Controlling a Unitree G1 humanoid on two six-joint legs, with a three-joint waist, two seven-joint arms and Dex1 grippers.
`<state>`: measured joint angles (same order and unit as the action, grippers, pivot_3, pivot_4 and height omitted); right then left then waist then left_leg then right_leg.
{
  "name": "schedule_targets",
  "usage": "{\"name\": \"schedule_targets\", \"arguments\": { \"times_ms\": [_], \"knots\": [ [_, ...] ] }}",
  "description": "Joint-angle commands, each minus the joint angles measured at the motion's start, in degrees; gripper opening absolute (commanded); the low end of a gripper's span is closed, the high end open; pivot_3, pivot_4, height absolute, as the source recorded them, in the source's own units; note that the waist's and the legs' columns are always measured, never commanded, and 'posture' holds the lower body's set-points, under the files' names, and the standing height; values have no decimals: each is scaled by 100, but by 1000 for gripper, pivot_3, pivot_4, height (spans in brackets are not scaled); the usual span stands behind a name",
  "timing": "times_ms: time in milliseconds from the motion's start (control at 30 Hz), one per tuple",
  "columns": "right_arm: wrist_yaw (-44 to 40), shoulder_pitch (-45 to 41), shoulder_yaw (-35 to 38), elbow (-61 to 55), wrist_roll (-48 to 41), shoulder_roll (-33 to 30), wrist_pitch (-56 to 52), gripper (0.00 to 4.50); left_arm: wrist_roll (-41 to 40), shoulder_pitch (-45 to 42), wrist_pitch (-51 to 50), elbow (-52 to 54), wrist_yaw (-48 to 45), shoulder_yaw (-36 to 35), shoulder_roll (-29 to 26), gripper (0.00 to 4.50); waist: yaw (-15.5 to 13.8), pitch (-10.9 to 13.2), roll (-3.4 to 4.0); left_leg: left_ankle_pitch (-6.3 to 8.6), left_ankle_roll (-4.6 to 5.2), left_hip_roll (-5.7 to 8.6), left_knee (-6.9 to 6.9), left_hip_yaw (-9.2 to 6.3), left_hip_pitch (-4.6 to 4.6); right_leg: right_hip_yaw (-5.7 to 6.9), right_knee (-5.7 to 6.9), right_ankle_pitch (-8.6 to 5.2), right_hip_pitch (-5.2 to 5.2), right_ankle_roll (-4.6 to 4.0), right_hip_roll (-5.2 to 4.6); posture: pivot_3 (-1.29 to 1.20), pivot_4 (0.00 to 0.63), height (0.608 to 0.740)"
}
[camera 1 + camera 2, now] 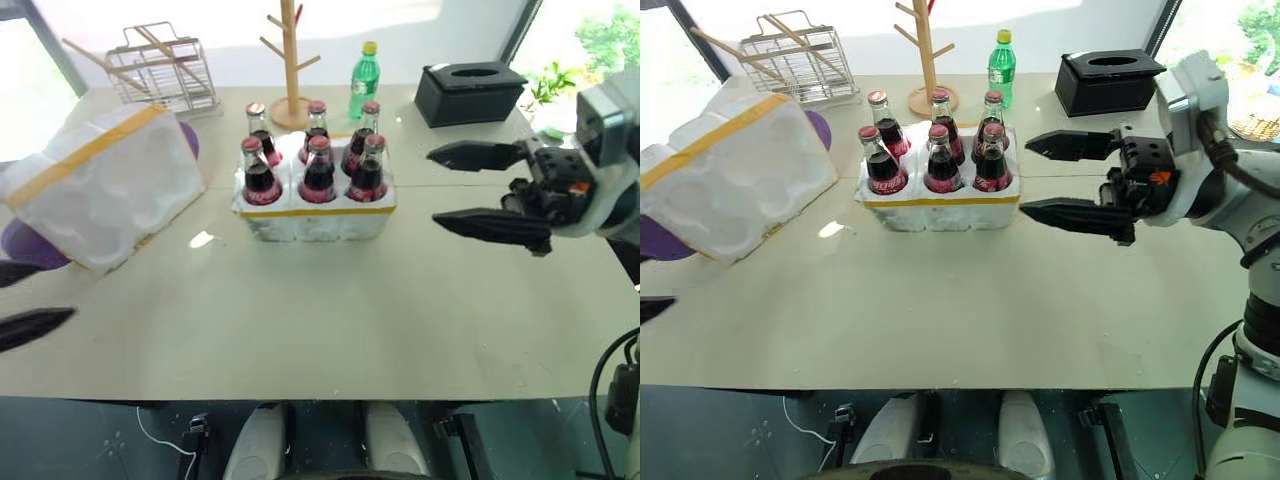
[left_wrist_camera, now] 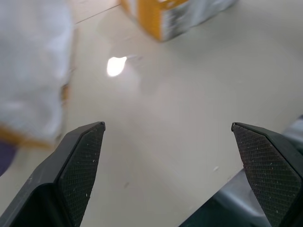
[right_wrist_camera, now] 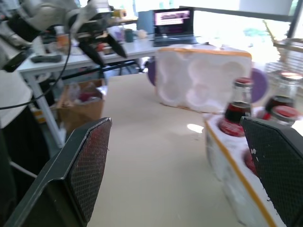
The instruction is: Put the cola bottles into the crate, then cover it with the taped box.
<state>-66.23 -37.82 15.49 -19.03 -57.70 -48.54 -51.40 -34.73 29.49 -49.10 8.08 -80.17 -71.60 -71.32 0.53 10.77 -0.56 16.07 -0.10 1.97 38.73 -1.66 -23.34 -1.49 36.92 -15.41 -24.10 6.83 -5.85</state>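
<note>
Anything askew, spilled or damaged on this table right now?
The taped box lies tipped on its side left of the crate, moulded hollows facing outward, resting partly on a purple object. All six cola bottles stand upright in their wells. No spill shows.

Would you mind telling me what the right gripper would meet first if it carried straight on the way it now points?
Most likely the crate with its cola bottles: the open right gripper points across the table at its near end. Depth is uncertain, so it could pass just in front, heading on toward the taped box.
</note>
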Motion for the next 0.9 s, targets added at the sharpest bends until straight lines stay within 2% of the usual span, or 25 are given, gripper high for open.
{"name": "schedule_targets", "arguments": {
  "times_ms": [33, 133, 233, 300, 367, 467, 567, 667, 900],
  "knots": [
    [40, -238, -104, -34, -158, 45, 56, 4466, 912, -21, 1278, -1706, -702, 503, -713, 4500, 2, 0, 0, 0, 0, 6, 0, 1, 0, 1, 0, 0, -1, -1, -9, 0, 150, 740],
    [55, -354, -207, 56, -117, 92, 96, 4466, 1263, -584, 2226, -3381, -907, 1593, -1493, 4500, 16, -7, -11, 1, 0, 17, -22, 11, -5, 5, -3, 3, -19, -2, -36, 0, 150, 740],
    [86, -372, -227, 34, -139, 88, 88, 4466, 1237, -1958, 2847, -4629, -752, 3328, -2071, 4500, 36, -11, -22, -4, -7, 28, -57, 21, -11, 40, 6, 17, -33, 19, -65, 0, 150, 740],
    [98, -320, -211, -31, -159, 43, 69, 4466, 1583, -3212, 3135, -5026, -725, 4576, -2078, 4500, 39, -10, -21, -3, -5, 28, -69, 26, -16, 60, 9, 18, -46, 23, -72, 0, 150, 740],
    [143, -268, -187, -73, -148, -5, 52, 4466, 2281, -4728, 3346, -5443, -786, 5699, -1814, 4500, 41, -9, -21, 0, 0, 30, -74, 35, -20, 67, 18, 19, -55, 23, -73, 0, 150, 740],
    [233, -173, -152, -143, -126, -80, 48, 4466, 3425, -6773, 3693, -6271, -859, 6930, -1326, 4500, 21, -7, -28, 0, 6, 31, -68, 50, -19, 82, 29, 19, -55, 25, -58, 0, 150, 740],
    [314, -50, -75, -220, -145, -168, 37, 4466, 4259, -8223, 3958, -7098, -724, 7671, -927, 4500, 24, -10, -73, -1, 8, 40, -43, 66, -20, 116, 32, 24, -43, 34, -55, 0, 150, 740],
    [444, 107, 99, -320, -320, -238, -55, 4466, 4713, -9098, 4146, -7766, -94, 7988, -470, 4500, 27, -18, -111, -1, 8, 33, -34, 61, -20, 131, 33, 27, -38, 39, -59, 0, 150, 740],
    [681, 408, 324, -506, -586, -396, -143, 4466, 5081, -9614, 4238, -8338, 491, 8140, 174, 4500, 37, -14, -118, 2, 12, 22, -33, 46, -19, 144, 33, 27, -38, 41, -71, 0, 150, 740]
  ]
}}
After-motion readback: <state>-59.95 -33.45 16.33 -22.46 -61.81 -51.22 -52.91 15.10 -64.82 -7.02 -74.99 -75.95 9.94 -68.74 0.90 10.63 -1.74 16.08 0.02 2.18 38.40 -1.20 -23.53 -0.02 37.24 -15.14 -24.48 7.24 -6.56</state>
